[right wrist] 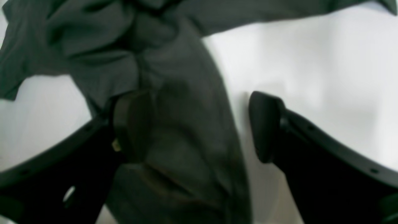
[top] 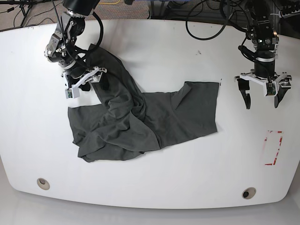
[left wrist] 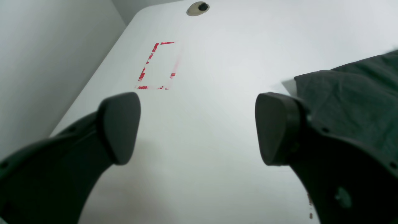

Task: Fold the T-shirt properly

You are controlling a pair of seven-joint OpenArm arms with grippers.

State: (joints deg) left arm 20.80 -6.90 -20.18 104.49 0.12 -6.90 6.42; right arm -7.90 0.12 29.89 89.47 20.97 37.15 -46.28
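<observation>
The dark grey T-shirt (top: 140, 117) lies crumpled across the middle and left of the white table (top: 187, 56), with one part bunched up toward the far left. My right gripper (top: 89, 80) hangs over that bunched part. In the right wrist view the right gripper (right wrist: 199, 127) is open, and a ridge of the T-shirt (right wrist: 186, 102) runs between its fingers (right wrist: 133, 124). My left gripper (top: 261, 96) is open over bare table, to the right of the shirt. The left wrist view shows the left gripper (left wrist: 199, 127) holding nothing, with a T-shirt edge (left wrist: 357, 99) beside one finger.
A red tape rectangle (top: 273, 147) marks the table near the right front; it also appears in the left wrist view as a tape rectangle (left wrist: 158, 65). Two cable grommets (top: 43, 183) (top: 248, 193) sit near the front edge. Cables (top: 206, 18) trail over the back edge.
</observation>
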